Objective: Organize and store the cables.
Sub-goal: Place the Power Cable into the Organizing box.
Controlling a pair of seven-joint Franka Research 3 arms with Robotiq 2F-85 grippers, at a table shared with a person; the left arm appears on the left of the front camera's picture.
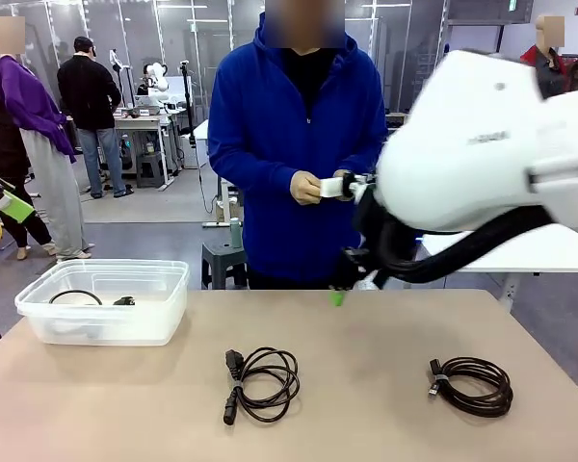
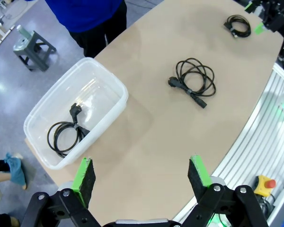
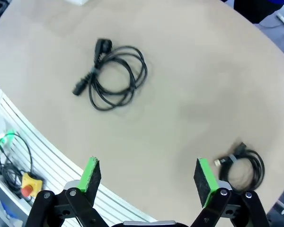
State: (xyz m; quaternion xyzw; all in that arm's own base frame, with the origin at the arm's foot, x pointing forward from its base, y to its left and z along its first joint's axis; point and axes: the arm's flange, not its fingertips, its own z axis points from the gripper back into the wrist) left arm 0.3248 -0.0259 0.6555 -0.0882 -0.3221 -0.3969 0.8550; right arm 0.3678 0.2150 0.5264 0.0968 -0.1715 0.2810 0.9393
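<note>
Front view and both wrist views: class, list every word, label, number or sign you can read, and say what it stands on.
No text can be read.
Grey marking on the white right robot arm: too blurred to read.
Small green sign high on the far wall: too small to read.
Yellow box with a red button: no lettering can be made out.

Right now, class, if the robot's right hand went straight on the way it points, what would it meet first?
Probably bare table, not a cable: the open right hand aims between the larger coil and the smaller coil. Depth is hard to judge.
</note>
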